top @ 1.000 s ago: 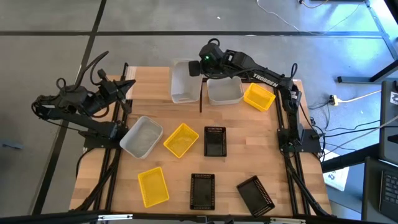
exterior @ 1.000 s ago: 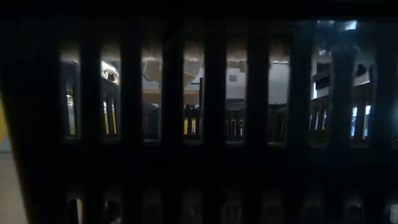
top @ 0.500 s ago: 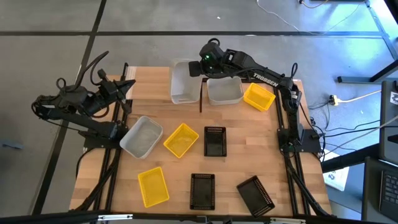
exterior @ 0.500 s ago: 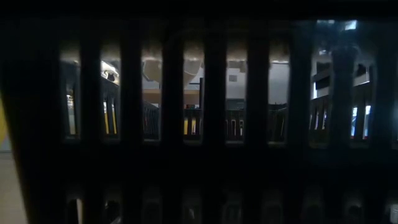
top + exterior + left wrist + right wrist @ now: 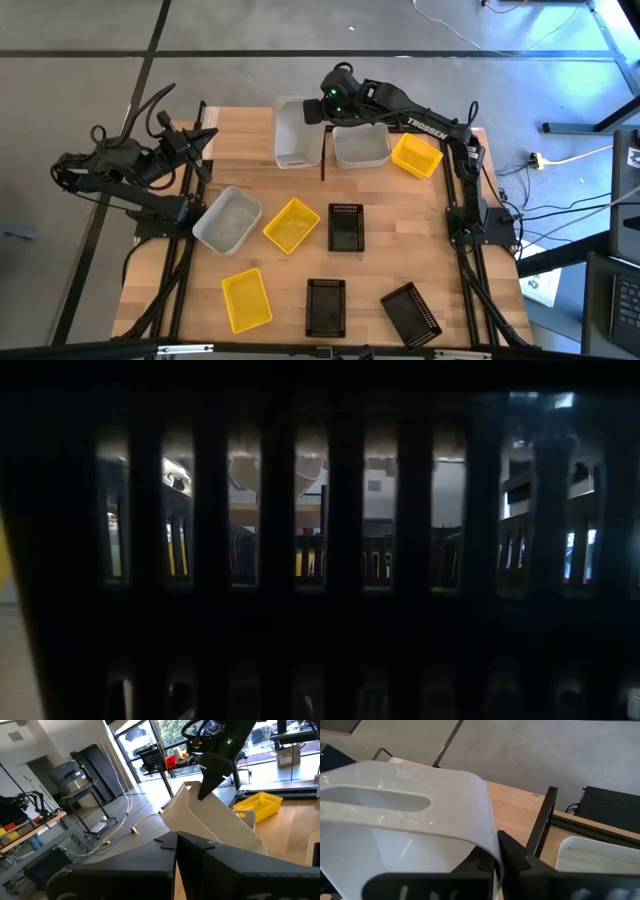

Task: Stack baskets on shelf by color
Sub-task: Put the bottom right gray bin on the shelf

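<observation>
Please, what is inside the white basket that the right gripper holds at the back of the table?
The white basket, pinched at its rim by the right gripper, looks empty: only its pale floor shows. The corner under the gripper is covered, so that part cannot be checked.

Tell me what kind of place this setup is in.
Probably a robotics lab or workshop. A wooden table stands on a bare concrete floor, loose cables trail across it, and the left wrist view shows a rolling cart and large windows behind.
</observation>
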`<action>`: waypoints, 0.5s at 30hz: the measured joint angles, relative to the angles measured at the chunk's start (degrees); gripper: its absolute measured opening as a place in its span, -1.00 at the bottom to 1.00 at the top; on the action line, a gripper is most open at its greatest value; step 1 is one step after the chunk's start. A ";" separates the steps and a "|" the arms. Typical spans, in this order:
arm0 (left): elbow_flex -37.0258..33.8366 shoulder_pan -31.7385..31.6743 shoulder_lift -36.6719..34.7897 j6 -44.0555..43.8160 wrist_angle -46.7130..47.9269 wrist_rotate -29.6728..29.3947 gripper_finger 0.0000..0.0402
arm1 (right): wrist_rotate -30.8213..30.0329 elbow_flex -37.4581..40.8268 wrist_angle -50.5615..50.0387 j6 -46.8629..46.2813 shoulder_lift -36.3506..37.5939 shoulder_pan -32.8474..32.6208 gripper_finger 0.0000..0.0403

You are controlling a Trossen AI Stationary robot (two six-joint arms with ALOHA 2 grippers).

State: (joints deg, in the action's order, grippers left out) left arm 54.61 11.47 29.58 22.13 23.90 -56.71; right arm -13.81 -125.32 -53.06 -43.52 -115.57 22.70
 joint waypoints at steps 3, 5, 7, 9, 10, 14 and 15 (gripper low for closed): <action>0.00 0.02 0.00 -0.22 0.00 0.00 -1.00 | 0.00 0.00 0.00 0.03 0.00 0.02 -0.98; 0.00 0.00 0.00 -0.57 -0.03 -0.58 -1.00 | -0.04 0.00 0.02 0.08 0.00 0.00 -0.99; 0.00 0.00 0.03 -0.26 0.00 -1.28 -1.00 | -0.04 0.00 0.02 0.10 0.00 0.00 -0.99; 0.00 0.01 0.39 0.47 -0.12 -1.40 -1.00 | -0.04 0.00 0.02 0.18 0.00 0.02 -0.99; -0.02 0.01 0.52 0.54 -0.22 -1.35 -0.99 | -0.04 0.00 0.02 0.30 0.00 0.01 -0.99; -0.04 0.00 0.42 0.50 -0.65 -1.46 -0.89 | -0.06 0.00 0.02 0.49 0.00 0.01 -0.99; -0.04 0.00 0.43 0.50 -0.64 -1.44 -0.86 | -0.06 0.00 0.02 0.54 0.00 0.00 -0.99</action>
State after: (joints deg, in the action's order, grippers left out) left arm 54.57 11.46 30.01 22.63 23.26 -58.15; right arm -13.87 -125.32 -53.04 -42.98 -115.57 22.70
